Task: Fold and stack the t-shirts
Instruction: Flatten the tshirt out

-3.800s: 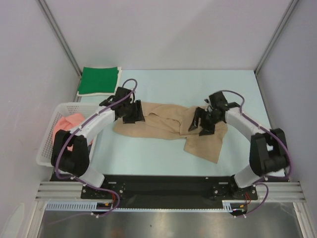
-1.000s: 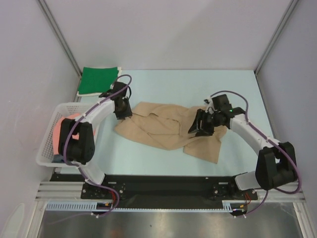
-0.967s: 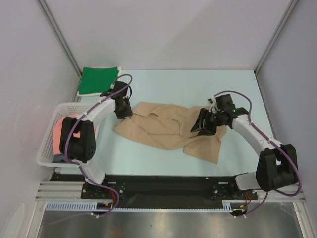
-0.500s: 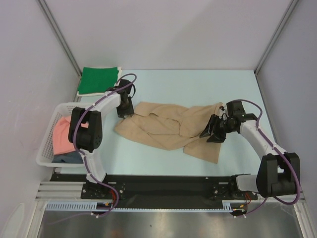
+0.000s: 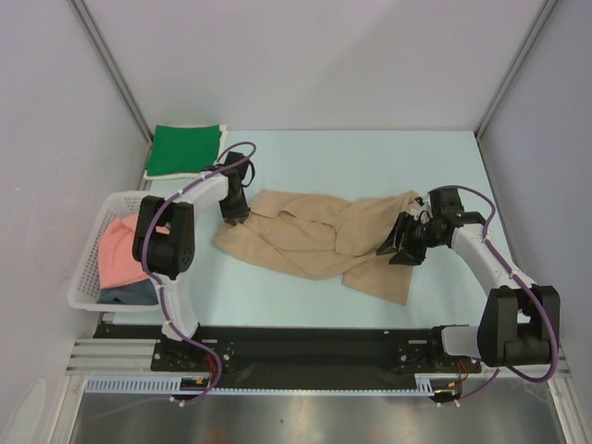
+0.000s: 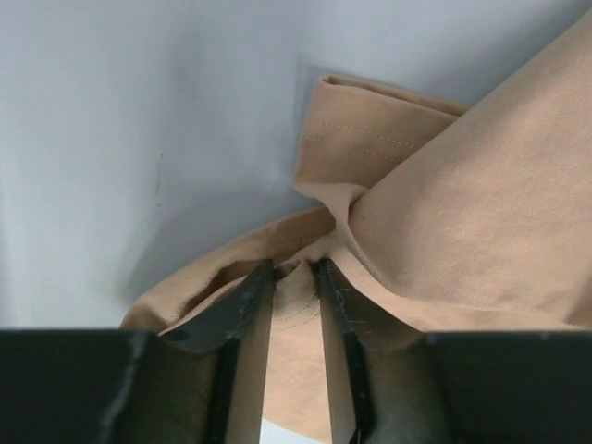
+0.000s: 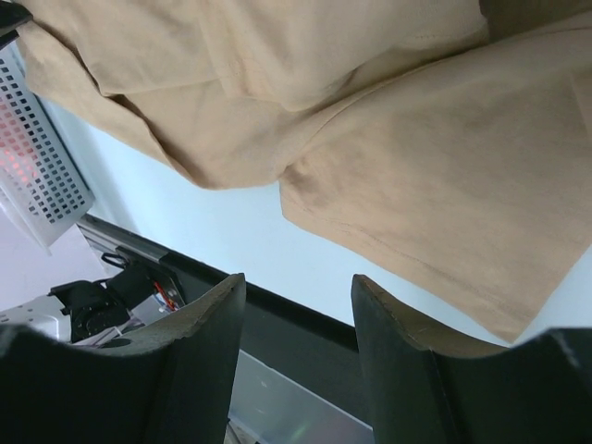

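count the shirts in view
4: tan shirt spread mid-table, green shirt folded at far left, pink shirt in the basket, dark shirt under it; the basket may hide more.

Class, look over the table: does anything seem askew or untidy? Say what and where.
The tan t-shirt lies rumpled and slanted across the middle, folded over itself with uneven edges, unlike the green t-shirt folded flat at the far left. The left hand pinches the tan one's left edge.
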